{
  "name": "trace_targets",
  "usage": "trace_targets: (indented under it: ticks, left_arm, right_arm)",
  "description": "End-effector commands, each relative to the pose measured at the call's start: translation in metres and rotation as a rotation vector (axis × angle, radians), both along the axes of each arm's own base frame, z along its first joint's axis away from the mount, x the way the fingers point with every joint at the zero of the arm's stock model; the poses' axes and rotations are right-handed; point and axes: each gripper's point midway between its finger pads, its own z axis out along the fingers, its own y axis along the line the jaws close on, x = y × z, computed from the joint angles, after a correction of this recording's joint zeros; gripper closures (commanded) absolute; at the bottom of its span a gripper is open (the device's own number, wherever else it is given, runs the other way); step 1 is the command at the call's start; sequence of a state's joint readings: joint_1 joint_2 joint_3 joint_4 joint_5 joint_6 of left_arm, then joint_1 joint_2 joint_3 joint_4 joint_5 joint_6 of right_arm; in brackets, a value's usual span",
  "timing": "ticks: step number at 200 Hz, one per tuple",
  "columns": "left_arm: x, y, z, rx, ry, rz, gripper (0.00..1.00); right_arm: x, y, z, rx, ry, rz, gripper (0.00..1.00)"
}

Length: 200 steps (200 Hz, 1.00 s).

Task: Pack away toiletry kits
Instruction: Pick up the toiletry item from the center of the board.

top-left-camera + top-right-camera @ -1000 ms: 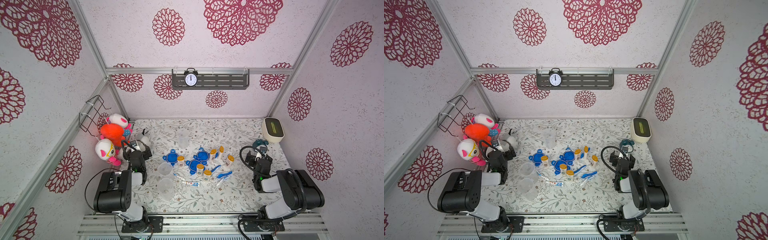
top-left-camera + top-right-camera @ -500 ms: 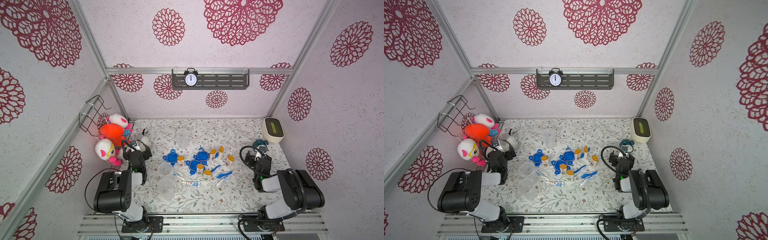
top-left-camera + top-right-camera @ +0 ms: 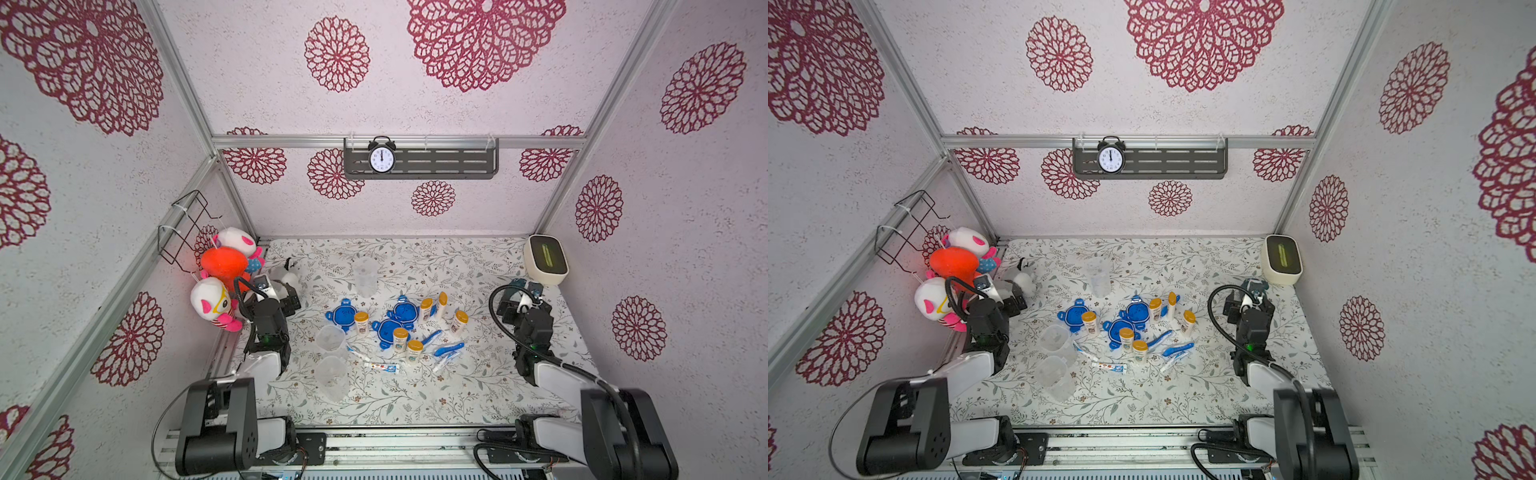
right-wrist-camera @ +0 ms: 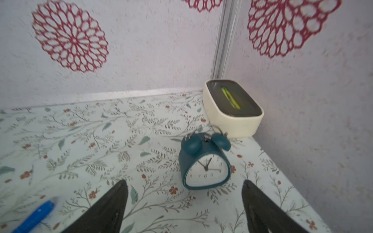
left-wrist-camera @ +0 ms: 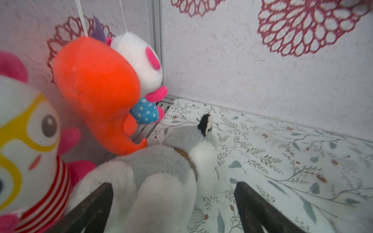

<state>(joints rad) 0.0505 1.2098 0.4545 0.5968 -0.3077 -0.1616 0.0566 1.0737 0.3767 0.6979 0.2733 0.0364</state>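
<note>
The toiletry kits lie loose in the middle of the floral table. Three clear cups show in both top views: one far back (image 3: 365, 270), two nearer (image 3: 330, 338) (image 3: 1054, 376). Three blue lids (image 3: 344, 316) (image 3: 404, 309) (image 3: 388, 330) lie flat among several orange-capped bottles (image 3: 361, 323), blue toothbrushes (image 3: 449, 348) (image 4: 34, 217) and toothpaste tubes (image 3: 381, 366). My left gripper (image 3: 282, 293) (image 5: 173, 187) is open at the far left, away from them. A grey-white plush (image 5: 161, 181) lies partly between its fingers. My right gripper (image 3: 517, 297) (image 4: 184, 183) is open at the far right, empty, pointing at a teal clock (image 4: 204, 165).
Plush toys (image 3: 224, 262) hang on the left wall under a wire basket (image 3: 187, 224). A cream box (image 3: 545, 259) stands in the back right corner, just behind the teal clock (image 3: 1254, 284). A black alarm clock (image 3: 381, 160) sits on the back-wall shelf.
</note>
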Motion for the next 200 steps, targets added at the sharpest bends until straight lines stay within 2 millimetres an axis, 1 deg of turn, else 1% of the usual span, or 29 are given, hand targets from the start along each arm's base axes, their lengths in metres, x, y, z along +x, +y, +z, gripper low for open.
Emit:
trace_targets:
  ticks: [1, 7, 17, 19, 23, 24, 26, 27, 30, 31, 41, 48, 56, 61, 76, 86, 102, 112, 125, 147, 170, 189, 200]
  left_arm:
    - [-0.004, -0.031, 0.033, -0.051, 0.017, -0.089, 0.02]
    - [-0.003, -0.046, 0.044, -0.056, 0.015, -0.151, 0.02]
    - [-0.002, -0.073, 0.058, -0.06, -0.001, -0.285, 0.01]
    - [-0.002, -0.078, 0.06, -0.058, -0.006, -0.312, 0.01]
    - [-0.002, -0.088, 0.064, -0.061, -0.015, -0.369, 0.01]
    - [-0.002, -0.09, 0.066, -0.061, -0.018, -0.381, 0.01]
    - [-0.001, -0.094, 0.068, -0.062, -0.024, -0.406, 0.01]
    - [-0.001, -0.097, 0.069, -0.063, -0.026, -0.418, 0.01]
    - [-0.001, -0.101, 0.072, -0.064, -0.034, -0.442, 0.01]
    - [-0.001, -0.102, 0.073, -0.065, -0.036, -0.451, 0.01]
    - [0.001, -0.117, 0.08, -0.059, -0.039, -0.538, 0.0]
    - [0.003, -0.128, 0.082, -0.042, -0.026, -0.601, 0.01]
    - [0.007, -0.138, 0.08, -0.025, -0.007, -0.666, 0.01]
    - [0.009, -0.144, 0.078, -0.016, 0.01, -0.706, 0.01]
    - [0.013, -0.161, 0.063, -0.005, 0.102, -0.816, 0.05]
    - [0.013, -0.166, 0.053, -0.013, 0.165, -0.85, 0.07]
    - [0.008, -0.168, 0.042, -0.022, 0.208, -0.868, 0.07]
    - [0.002, -0.169, 0.038, -0.017, 0.21, -0.873, 0.07]
    - [-0.008, -0.173, 0.036, 0.004, 0.192, -0.902, 0.07]
    - [-0.029, -0.197, 0.04, 0.02, 0.171, -1.051, 0.08]
    - [-0.045, -0.219, 0.037, 0.025, 0.196, -1.188, 0.1]
    - [-0.052, -0.23, 0.034, 0.016, 0.241, -1.249, 0.15]
    - [-0.054, -0.233, 0.034, 0.013, 0.255, -1.267, 0.16]
  right_arm:
    - [-0.009, 0.024, 0.053, 0.047, 0.029, 0.128, 0.18]
    - [-0.011, 0.037, 0.069, 0.044, 0.025, 0.2, 0.2]
    - [-0.015, 0.058, 0.081, 0.04, 0.053, 0.305, 0.21]
    - [-0.015, 0.061, 0.081, 0.04, 0.064, 0.324, 0.22]
    - [-0.017, 0.069, 0.087, 0.036, 0.067, 0.369, 0.22]
    - [-0.017, 0.072, 0.085, 0.037, 0.074, 0.381, 0.23]
    - [-0.017, 0.075, 0.09, 0.035, 0.07, 0.401, 0.23]
    - [-0.018, 0.078, 0.088, 0.035, 0.078, 0.413, 0.23]
    - [-0.018, 0.083, 0.091, 0.033, 0.081, 0.444, 0.24]
    - [-0.018, 0.086, 0.089, 0.033, 0.089, 0.456, 0.25]
    - [-0.019, 0.106, 0.092, 0.028, 0.115, 0.568, 0.28]
    - [-0.021, 0.124, 0.091, 0.025, 0.132, 0.667, 0.29]
    - [-0.021, 0.144, 0.091, 0.019, 0.148, 0.773, 0.31]
    - [-0.022, 0.157, 0.087, 0.014, 0.171, 0.837, 0.33]
    - [-0.025, 0.192, 0.085, 0.001, 0.231, 0.983, 0.38]
    - [-0.027, 0.211, 0.082, -0.006, 0.266, 1.037, 0.4]
    - [-0.041, 0.24, 0.074, -0.014, 0.323, 1.107, 0.41]
    - [-0.05, 0.251, 0.069, -0.012, 0.356, 1.115, 0.41]
    - [-0.071, 0.266, 0.059, -0.03, 0.414, 1.169, 0.41]
    - [-0.1, 0.277, 0.039, -0.07, 0.533, 1.204, 0.41]
    - [-0.129, 0.287, 0.016, -0.077, 0.636, 1.252, 0.41]
    - [-0.141, 0.288, -0.006, -0.113, 0.719, 1.234, 0.41]
    - [-0.144, 0.287, -0.016, -0.134, 0.759, 1.219, 0.44]
